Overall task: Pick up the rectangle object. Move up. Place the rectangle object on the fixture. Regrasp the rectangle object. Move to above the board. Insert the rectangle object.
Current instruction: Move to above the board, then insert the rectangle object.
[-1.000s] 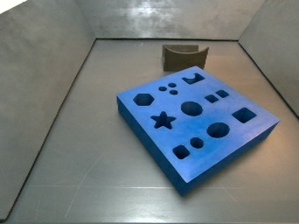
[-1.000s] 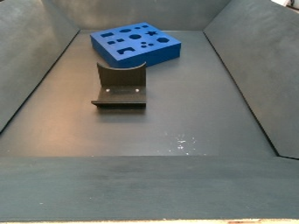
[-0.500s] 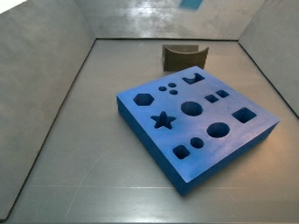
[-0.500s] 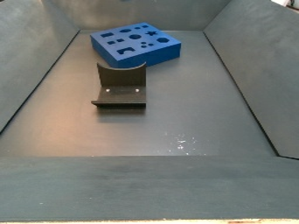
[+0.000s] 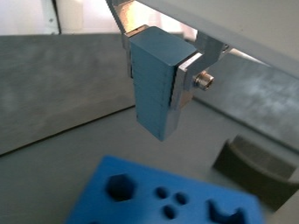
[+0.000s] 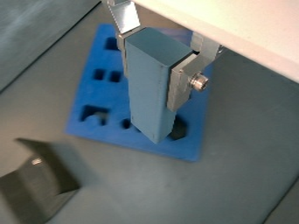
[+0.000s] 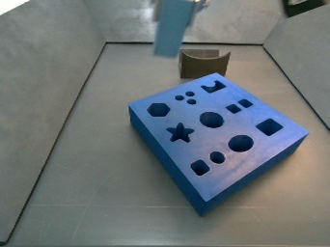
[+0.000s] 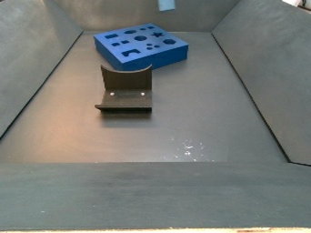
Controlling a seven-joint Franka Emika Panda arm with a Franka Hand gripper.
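The gripper (image 5: pixel 159 86) is shut on the rectangle object (image 5: pixel 149 83), a light-blue slab held upright between the silver fingers (image 5: pixel 191 80); it also shows in a wrist view (image 6: pixel 147 83). In a side view the rectangle object (image 7: pixel 172 27) hangs high in the air, over the board (image 7: pixel 219 135). Only its tip (image 8: pixel 166 5) shows in a side view, above the board (image 8: pixel 140 45). The gripper body is cut off at the frame tops. The board (image 6: pixel 117 98) lies below the slab.
The fixture (image 8: pixel 124 91) stands on the dark floor in front of the board; it also shows in both wrist views (image 5: pixel 257 166) (image 6: pixel 35 179). Grey sloping walls (image 7: pixel 52 68) enclose the floor on all sides.
The rectangle object has come down into a side view from the top edge and moved left; one second ago it was out of frame. Board and fixture have not moved.
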